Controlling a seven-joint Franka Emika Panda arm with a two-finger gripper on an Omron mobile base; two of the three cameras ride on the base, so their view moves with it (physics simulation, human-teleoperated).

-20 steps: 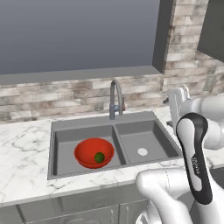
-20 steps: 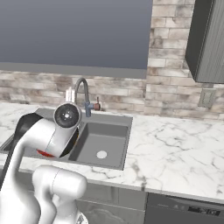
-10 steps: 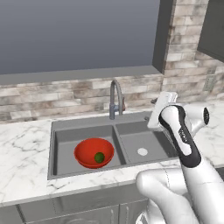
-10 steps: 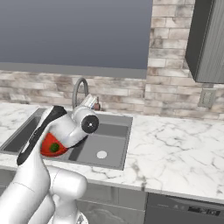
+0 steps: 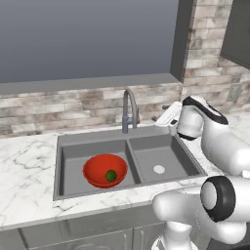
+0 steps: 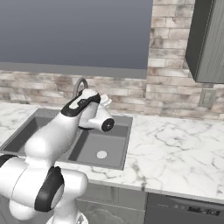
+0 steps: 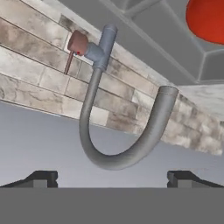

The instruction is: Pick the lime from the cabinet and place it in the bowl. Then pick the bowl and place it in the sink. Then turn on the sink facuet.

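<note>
Two jobs look done: the lime (image 5: 111, 175) sits in the red bowl (image 5: 97, 167), and the bowl is in the left side of the sink (image 5: 184, 153). The spread-open, empty gripper (image 7: 112, 177) is near the tap (image 7: 93, 94), not yet touching it. No water runs.

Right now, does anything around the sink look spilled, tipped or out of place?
Nothing stands out. The red bowl sits upright in the sink's left basin with the lime inside it. The faucet stands straight, no water visible, and the end effector hangs beside it.
</note>
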